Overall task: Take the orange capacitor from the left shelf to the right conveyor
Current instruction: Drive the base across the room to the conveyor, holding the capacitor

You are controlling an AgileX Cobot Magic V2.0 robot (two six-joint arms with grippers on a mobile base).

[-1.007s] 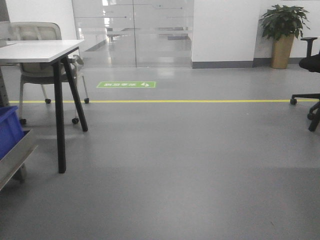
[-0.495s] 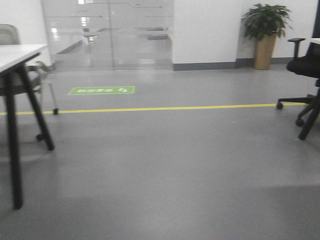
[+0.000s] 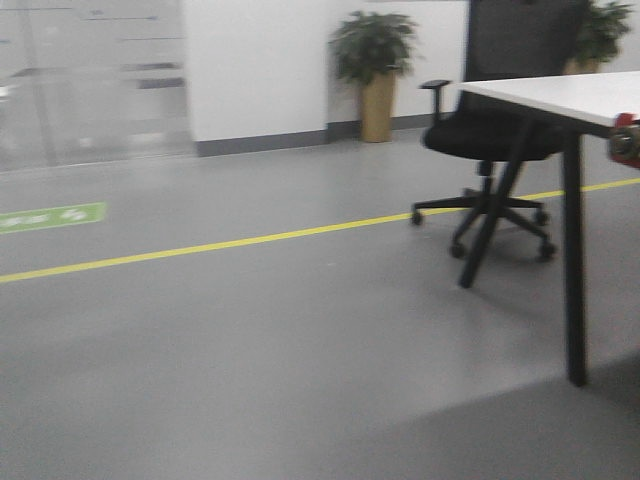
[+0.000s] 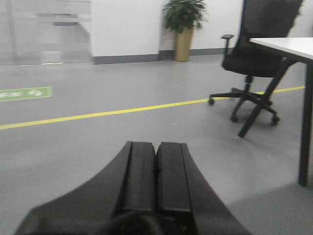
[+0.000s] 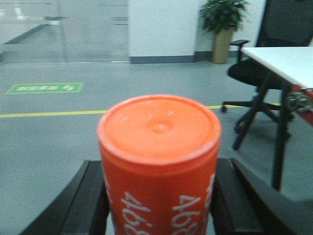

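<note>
The orange capacitor (image 5: 159,147), a cylinder with white "4680" print, stands upright between the black fingers (image 5: 90,196) of my right gripper (image 5: 159,166), which is shut on it. My left gripper (image 4: 156,144) is shut, its pads pressed together with nothing between them, pointing over bare grey floor. A bit of red metal edge with a silver bolt (image 5: 299,102), the right conveyor's frame, peeks in at the far right (image 3: 626,140); its belt is out of view. The left shelf is out of view. Neither gripper shows in the front view.
A white table (image 3: 560,95) on black legs (image 3: 572,260) stands at the right, with a black wheeled office chair (image 3: 490,140) behind it. A yellow floor line (image 3: 250,240), a green floor sticker (image 3: 50,216), a potted plant (image 3: 376,70) and a glass wall (image 3: 90,80) lie beyond.
The front view has swung to the right. The left table, grey chair and blue bin have left the picture; more of the black chair and white table, and the red edge, have come in at the right.
</note>
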